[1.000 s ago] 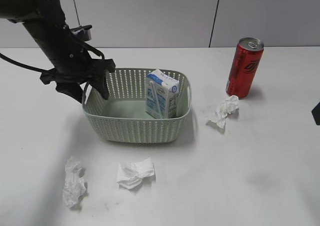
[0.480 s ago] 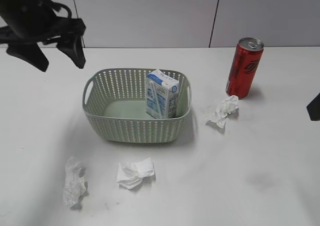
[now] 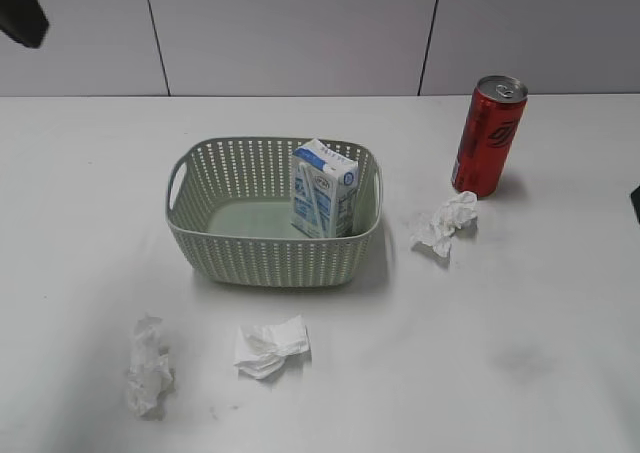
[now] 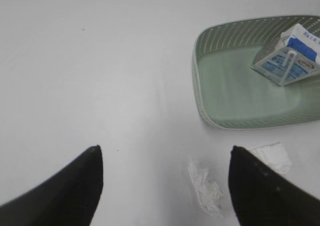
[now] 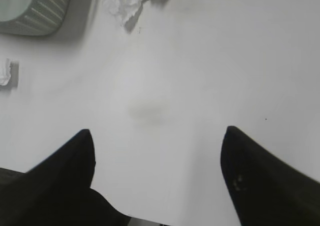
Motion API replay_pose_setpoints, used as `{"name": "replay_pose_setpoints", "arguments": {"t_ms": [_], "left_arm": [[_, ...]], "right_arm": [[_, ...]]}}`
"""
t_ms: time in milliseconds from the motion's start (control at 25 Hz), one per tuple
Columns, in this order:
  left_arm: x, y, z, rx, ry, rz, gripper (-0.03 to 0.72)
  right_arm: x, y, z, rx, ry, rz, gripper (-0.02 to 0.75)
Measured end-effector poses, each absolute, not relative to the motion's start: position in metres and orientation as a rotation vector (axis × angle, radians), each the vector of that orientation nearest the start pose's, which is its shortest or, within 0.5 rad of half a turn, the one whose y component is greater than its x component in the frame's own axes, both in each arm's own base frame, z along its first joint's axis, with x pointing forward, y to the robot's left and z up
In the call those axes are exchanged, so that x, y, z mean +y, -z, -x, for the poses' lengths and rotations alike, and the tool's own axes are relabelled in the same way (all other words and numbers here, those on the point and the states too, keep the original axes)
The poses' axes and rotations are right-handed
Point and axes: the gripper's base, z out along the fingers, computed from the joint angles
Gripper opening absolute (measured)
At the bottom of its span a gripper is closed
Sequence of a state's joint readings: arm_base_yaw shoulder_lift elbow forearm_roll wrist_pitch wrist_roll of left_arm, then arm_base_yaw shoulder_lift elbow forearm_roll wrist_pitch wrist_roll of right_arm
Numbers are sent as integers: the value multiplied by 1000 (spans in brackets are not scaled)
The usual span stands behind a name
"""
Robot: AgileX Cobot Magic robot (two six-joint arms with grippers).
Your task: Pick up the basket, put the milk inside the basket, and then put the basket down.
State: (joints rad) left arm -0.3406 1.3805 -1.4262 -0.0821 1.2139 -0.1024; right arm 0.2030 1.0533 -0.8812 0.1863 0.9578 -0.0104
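The pale green basket (image 3: 270, 258) stands on the white table, left of centre. The white-and-blue milk carton (image 3: 323, 189) stands upright inside it, at its right end. In the left wrist view the basket (image 4: 200, 94) is at the upper right with the milk (image 4: 287, 62) in it. My left gripper (image 4: 164, 153) is open and empty, high above the table to the left of the basket; only a dark tip (image 3: 22, 13) shows at the top left of the exterior view. My right gripper (image 5: 157, 131) is open and empty over bare table; a basket corner (image 5: 35, 16) shows at the top left.
A tall red soda can (image 3: 489, 135) stands at the back right. One crumpled tissue (image 3: 444, 223) lies right of the basket, and two more (image 3: 268, 346) (image 3: 148, 365) lie in front of it. The right arm's edge (image 3: 635, 203) barely shows at the right border.
My left gripper has let go of the basket's left rim and risen up and away to the upper left, almost out of the exterior view. The basket and milk stay put.
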Motion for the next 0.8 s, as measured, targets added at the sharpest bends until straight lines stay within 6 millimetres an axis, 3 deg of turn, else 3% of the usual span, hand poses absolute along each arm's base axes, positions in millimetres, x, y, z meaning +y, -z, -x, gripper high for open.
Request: {"name": "replay_pose_setpoints", "arguments": {"t_ms": [120, 240, 560, 800], "left_arm": [[-84, -396, -222, 2588, 238, -305, 575], [-70, -390, -190, 2575, 190, -308, 575], [-34, -335, -100, 2533, 154, -311, 573], [-16, -292, -48, 2414, 173, -317, 573]], "right_arm": [[46, -327, -166, 2533, -278, 211, 591], [38, -335, -144, 2468, -226, 231, 591], [22, -324, -70, 2310, -208, 238, 591], [12, -309, -27, 2175, -210, 234, 590]]}}
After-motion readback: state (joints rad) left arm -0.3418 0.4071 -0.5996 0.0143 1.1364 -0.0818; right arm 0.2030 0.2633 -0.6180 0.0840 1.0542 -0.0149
